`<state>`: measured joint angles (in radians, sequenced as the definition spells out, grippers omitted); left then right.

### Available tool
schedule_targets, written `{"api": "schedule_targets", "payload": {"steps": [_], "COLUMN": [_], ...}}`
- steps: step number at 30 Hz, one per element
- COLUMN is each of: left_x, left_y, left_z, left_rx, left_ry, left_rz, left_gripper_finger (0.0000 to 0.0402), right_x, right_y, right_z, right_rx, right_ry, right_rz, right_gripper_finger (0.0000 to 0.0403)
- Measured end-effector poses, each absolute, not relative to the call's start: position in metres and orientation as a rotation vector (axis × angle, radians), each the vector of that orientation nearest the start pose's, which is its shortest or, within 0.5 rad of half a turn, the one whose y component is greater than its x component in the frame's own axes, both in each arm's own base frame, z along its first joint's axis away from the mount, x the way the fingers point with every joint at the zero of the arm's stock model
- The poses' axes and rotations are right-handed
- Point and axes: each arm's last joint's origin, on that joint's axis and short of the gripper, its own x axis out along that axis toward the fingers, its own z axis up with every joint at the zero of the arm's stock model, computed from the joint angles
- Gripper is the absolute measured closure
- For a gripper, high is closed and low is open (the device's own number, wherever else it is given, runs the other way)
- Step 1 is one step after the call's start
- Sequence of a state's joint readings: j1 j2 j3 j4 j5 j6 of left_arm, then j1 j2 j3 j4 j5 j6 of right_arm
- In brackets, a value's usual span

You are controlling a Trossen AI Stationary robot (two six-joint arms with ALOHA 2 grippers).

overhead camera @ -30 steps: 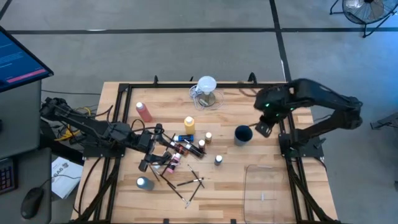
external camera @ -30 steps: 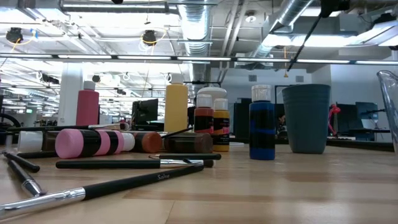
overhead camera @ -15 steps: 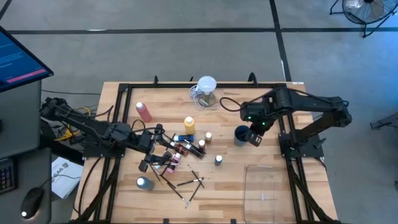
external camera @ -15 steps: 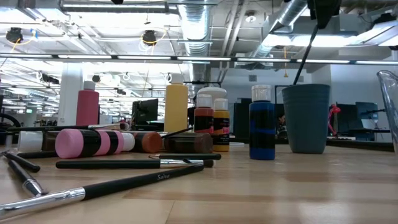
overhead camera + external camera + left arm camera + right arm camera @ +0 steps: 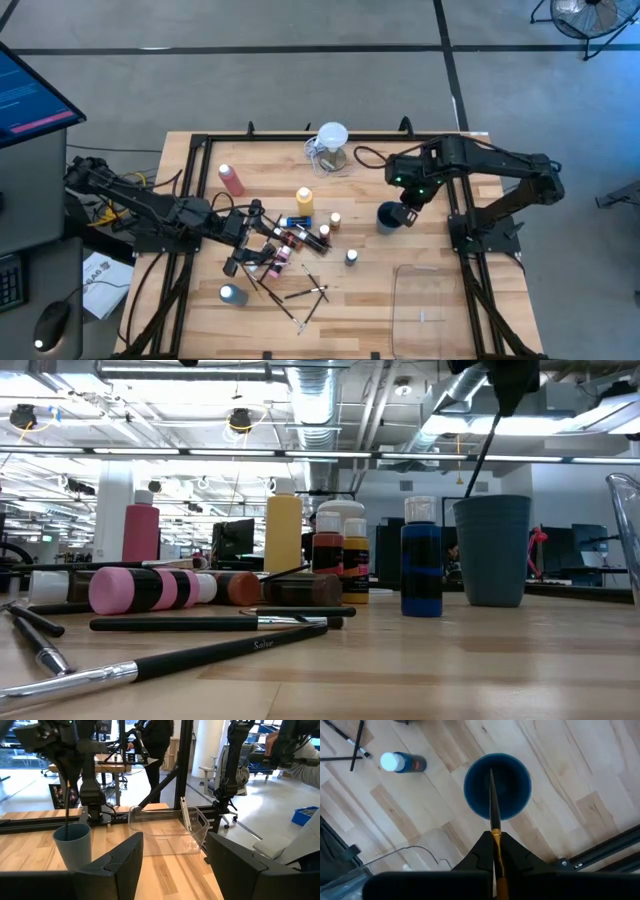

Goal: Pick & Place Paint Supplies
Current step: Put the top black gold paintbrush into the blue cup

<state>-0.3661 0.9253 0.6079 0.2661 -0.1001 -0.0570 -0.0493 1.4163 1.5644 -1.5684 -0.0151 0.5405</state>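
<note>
Overhead, the right gripper (image 5: 408,212) hangs directly above one blue cup (image 5: 390,216), its fingers pinched tight on one thin brush (image 5: 493,815). That brush points straight down, its lower end inside the cup's mouth; the low view shows the shaft slanting down to the rim.

Just beside the cup, toward the table's middle, stands one blue bottle (image 5: 351,258) with a white cap. Farther from the cup on that same side stand one yellow squeeze bottle (image 5: 304,200) and two small white-capped bottles (image 5: 335,219). One pink squeeze bottle (image 5: 232,180) stands well apart, beyond the yellow one.

Between the yellow bottle and the left gripper (image 5: 246,258) lies a heap of small bottles (image 5: 296,238) on their sides; about four show, though the overlap makes the count uncertain. The left gripper hangs above this heap with its fingers apart, and nothing can be seen held between them.

Loose brushes (image 5: 305,294) lie crossed on the wood nearer the table's front edge than the heap; at least three can be counted. One more capped bottle (image 5: 232,295) stands near them, far from the cup.

One small lamp (image 5: 331,150) with a white shade stands at the table's back edge, and one clear bin (image 5: 430,300) sits in front of the cup.
</note>
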Motion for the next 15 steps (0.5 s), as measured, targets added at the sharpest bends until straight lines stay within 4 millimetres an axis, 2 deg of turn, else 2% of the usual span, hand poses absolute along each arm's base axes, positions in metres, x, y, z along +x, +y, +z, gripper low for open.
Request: {"api": "schedule_targets", "payload": {"steps": [8,15], "left_x": [0.196,0.196], "left_y": [-0.074,-0.074], "left_z": [0.290,0.290], "left_rx": [-0.044,-0.045], "left_ry": [0.058,0.058], "left_rz": [-0.275,-0.274], "left_gripper_finger": [0.0198,0.0198], "right_x": [0.228,0.227], "right_y": [-0.021,-0.022], "right_z": [0.343,0.331], "right_rx": [0.512,0.520], "right_ry": [1.466,1.513], "right_rz": [-0.441,-0.444], "right_gripper_finger": [0.0402,0.0401]}}
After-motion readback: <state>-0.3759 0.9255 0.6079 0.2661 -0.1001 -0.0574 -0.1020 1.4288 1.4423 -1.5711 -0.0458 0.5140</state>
